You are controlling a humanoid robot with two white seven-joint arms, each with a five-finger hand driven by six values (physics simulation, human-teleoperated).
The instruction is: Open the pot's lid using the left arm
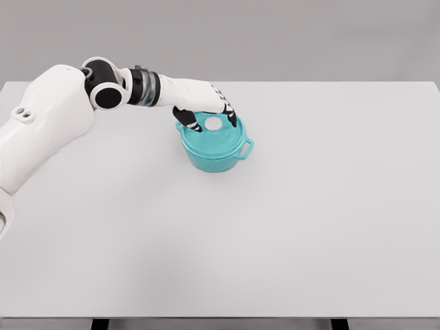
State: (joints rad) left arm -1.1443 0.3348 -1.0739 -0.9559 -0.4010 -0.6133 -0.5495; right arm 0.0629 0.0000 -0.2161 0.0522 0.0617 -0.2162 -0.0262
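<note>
Reaching in from the picture's left in the head view, the white left arm (48,124) is stretching across the far part of the white table (289,234), its black elbow joint and grey wrist band showing behind the hand. The left hand (203,103) is hanging directly over the teal pot (214,148), palm down, with the fingers (230,115) curling downward around the pale round knob (213,124) in the middle of the lid (220,136). The thumb is coming down on the near left side of the knob and the other fingers are coming down on its far right side, so the knob is sitting between them. Whether the fingertips are actually pressing on the knob or only surrounding it is too small to tell, so the hold cannot be called firm; the hand is looking half closed rather than spread wide.

The pot is standing upright on the table, a little left of the middle and toward the far edge. The lid is lying flat on the pot, covering its mouth, with no gap showing along the rim. One loop handle (246,148) is sticking out on the pot's right side, toward the viewer; the other side is being hidden by the hand and thumb.

The table's front edge is running along the bottom of the picture, with a grey wall behind it.
</note>
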